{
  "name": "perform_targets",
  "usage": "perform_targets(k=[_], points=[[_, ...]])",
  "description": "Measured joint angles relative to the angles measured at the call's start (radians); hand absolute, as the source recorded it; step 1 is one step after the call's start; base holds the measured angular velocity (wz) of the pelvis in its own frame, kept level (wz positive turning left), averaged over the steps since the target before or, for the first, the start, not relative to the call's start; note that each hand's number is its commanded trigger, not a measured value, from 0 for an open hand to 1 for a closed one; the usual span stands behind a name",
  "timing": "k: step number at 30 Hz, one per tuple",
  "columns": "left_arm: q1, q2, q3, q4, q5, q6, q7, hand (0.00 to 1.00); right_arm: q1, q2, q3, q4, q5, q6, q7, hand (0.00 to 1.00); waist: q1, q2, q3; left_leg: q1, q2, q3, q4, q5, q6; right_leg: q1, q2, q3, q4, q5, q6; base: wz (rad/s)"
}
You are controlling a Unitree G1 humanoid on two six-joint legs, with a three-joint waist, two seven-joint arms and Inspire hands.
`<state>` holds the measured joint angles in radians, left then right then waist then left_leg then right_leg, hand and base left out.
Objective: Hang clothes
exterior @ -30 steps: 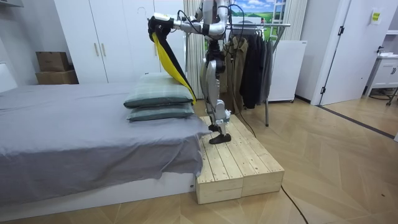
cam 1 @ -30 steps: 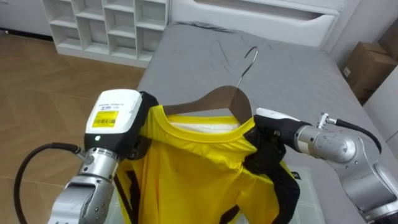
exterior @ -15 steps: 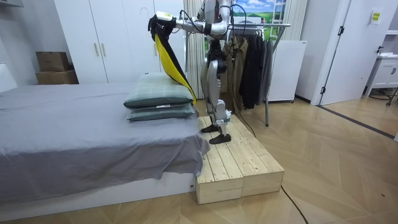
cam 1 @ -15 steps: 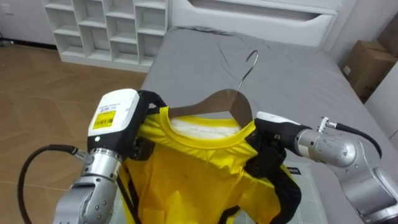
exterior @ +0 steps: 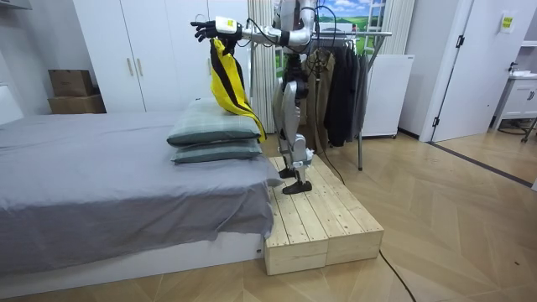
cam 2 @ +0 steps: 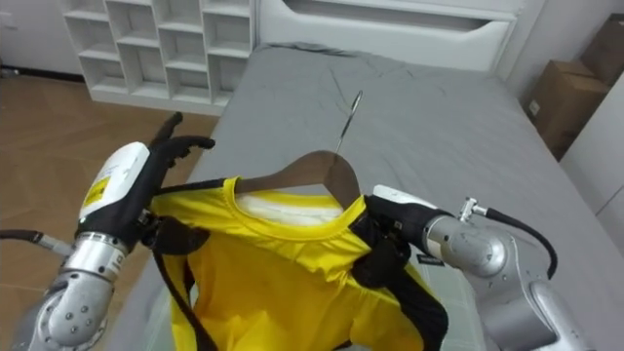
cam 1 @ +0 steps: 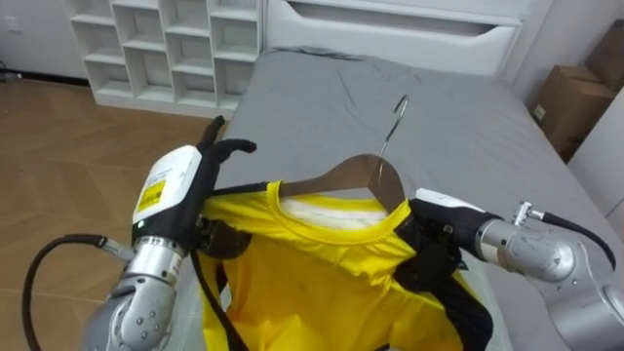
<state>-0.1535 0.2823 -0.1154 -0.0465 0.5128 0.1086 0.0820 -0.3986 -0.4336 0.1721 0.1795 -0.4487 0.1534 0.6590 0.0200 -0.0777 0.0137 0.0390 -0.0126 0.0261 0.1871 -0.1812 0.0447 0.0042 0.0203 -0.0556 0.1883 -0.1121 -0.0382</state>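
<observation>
A grey bed (cam 1: 458, 127) lies below and ahead of the robot, which stands on a wooden platform (exterior: 323, 222) at the bed's foot, by the two stacked pillows (exterior: 214, 134). Behind the robot in the room view is a clothes rack (exterior: 361, 33) hung with dark garments (exterior: 340, 92). A white shelf unit (cam 1: 166, 44) stands past the bed's far left corner, and a cardboard box (cam 1: 570, 102) sits on the floor to the bed's right.

The yellow shirt (cam 1: 322, 273), trimmed in black, hangs in the air over the pillows, held up at shoulder height between both arms. It is draped on a wooden hanger (cam 1: 351, 175), whose metal hook points up and away from the robot.

The right hand (cam 1: 439, 234) holds the shirt's right shoulder, its dark fingers (cam 1: 421, 265) curled round the cloth over the hanger's end. The left hand (cam 1: 171, 190) is at the shirt's left shoulder with its fingers (cam 1: 229, 147) stretched straight out above the cloth and gripping nothing.
</observation>
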Motion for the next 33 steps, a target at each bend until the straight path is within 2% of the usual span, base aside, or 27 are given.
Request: perform_targets(k=[5,7,8,16,21,24,27,30,33], points=[[0.022,-0.001,0.011,0.002,-0.128,0.0,-0.016,0.0,0.001,0.0,-0.023,0.001,-0.019,0.0,0.0,1.0,-0.008,0.008,-0.0047,0.002,0.0,0.002,0.002,0.0,0.0,0.003,-0.001,0.001,0.0,0.0,0.0,0.0],[0.04,0.0,0.042,0.009,-0.228,0.001,-0.039,0.0,0.008,0.0,-0.044,0.001,-0.038,0.001,0.001,1.0,-0.013,0.018,-0.0086,0.01,0.001,0.001,0.002,0.0,0.0,0.012,-0.001,0.0,-0.003,0.0,0.0,0.0],[0.042,0.0,0.052,0.01,-0.244,0.002,-0.045,0.0,0.011,0.0,-0.05,0.001,-0.039,0.002,0.001,1.0,-0.012,0.02,-0.0092,0.012,0.001,0.001,0.001,0.0,0.0,0.013,-0.001,0.0,-0.003,0.0,0.0,0.0],[0.067,-0.001,0.198,0.02,-0.413,-0.001,-0.074,0.0,0.065,-0.001,-0.138,0.002,-0.074,0.012,0.001,1.0,-0.001,0.042,-0.0092,0.025,0.001,0.005,-0.013,0.0,0.0,0.014,0.001,0.009,0.002,-0.001,0.0,-0.03],[0.107,-0.014,0.276,0.031,-0.559,0.0,-0.072,0.0,0.105,-0.001,-0.187,-0.009,-0.089,0.025,0.0,1.0,0.011,0.042,-0.0092,0.025,-0.001,0.016,-0.018,0.0,0.0,0.009,0.002,0.012,0.0,-0.003,0.002,-0.05],[0.114,-0.018,0.356,0.045,-0.581,-0.003,-0.07,0.0,0.132,-0.001,-0.222,-0.056,-0.115,0.034,0.0,1.0,0.017,0.04,-0.0101,0.017,-0.001,0.023,-0.021,0.0,0.0,-0.005,0.001,0.013,0.005,-0.007,0.001,-0.03],[0.151,-0.019,0.416,0.111,-0.573,-0.005,-0.063,0.0,0.168,-0.001,-0.26,-0.113,-0.133,0.045,0.0,1.0,0.015,0.039,-0.0109,0.017,-0.001,0.024,-0.02,0.0,0.0,-0.011,-0.001,0.014,0.017,-0.017,0.001,0.0],[0.178,-0.016,0.432,0.286,-0.56,-0.01,-0.069,0.0,0.171,-0.001,-0.279,-0.119,-0.19,0.046,0.001,1.0,0.018,0.039,-0.0121,0.02,-0.001,0.026,-0.019,0.0,0.0,-0.008,-0.002,0.011,0.02,-0.021,0.001,-0.02],[0.241,-0.018,0.431,0.462,-0.547,-0.003,-0.099,0.0,0.171,-0.002,-0.296,-0.119,-0.21,0.053,0.014,1.0,0.01,0.03,-0.0159,0.018,-0.001,0.027,-0.017,0.0,0.0,-0.009,-0.002,0.007,0.017,-0.022,0.001,-0.04]])
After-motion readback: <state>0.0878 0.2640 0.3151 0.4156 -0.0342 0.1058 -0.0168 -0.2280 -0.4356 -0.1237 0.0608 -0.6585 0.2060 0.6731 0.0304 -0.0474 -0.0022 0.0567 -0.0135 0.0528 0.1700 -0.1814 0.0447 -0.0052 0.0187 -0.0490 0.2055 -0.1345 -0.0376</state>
